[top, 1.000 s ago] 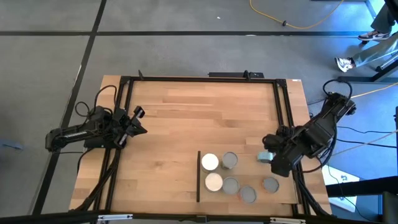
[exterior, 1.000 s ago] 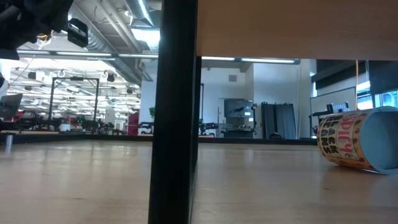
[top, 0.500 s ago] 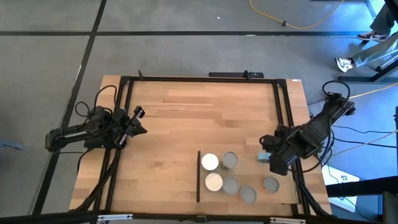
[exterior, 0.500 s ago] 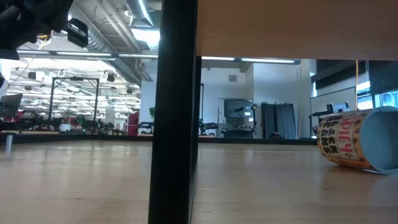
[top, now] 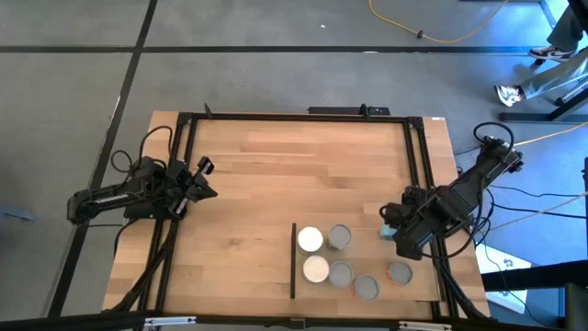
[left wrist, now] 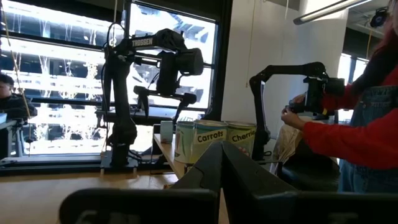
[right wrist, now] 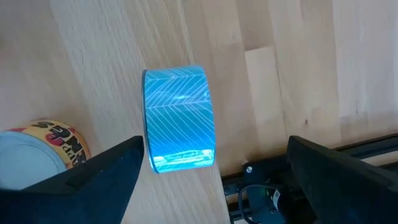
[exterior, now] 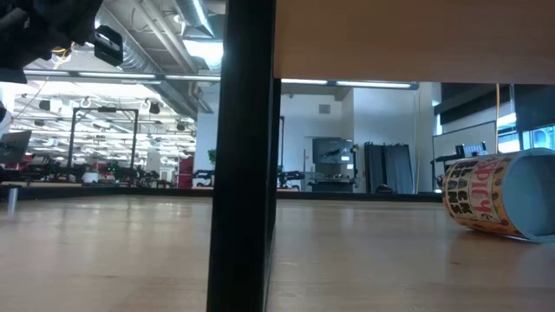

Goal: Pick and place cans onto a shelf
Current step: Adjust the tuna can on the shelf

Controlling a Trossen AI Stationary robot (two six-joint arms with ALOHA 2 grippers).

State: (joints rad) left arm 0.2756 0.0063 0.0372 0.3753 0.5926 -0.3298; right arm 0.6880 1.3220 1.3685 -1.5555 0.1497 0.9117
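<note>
Several cans with silver-grey or white tops (top: 339, 237) stand on the shelf (top: 418, 292), a light-wood board with a dark strip (top: 293, 260) along its left edge. A blue-wrapped can (top: 390, 230) lies on its side at the shelf's right part; it also shows in the right wrist view (right wrist: 179, 118). My right gripper (top: 395, 232) hovers over it, open, its fingers (right wrist: 93, 177) on either side and apart from it. My left gripper (top: 204, 179) waits at the table's left, shut and empty (left wrist: 221, 152).
A can with a yellow and red label (right wrist: 43, 152) stands close to the blue one. In the low view a labelled can (exterior: 494, 204) lies on its side at the right, far from a black post (exterior: 243, 156). The black table frame (top: 418, 165) runs close behind my right gripper.
My right gripper has crept a little toward the table's left, over the lying blue can. The cans have kept still.
</note>
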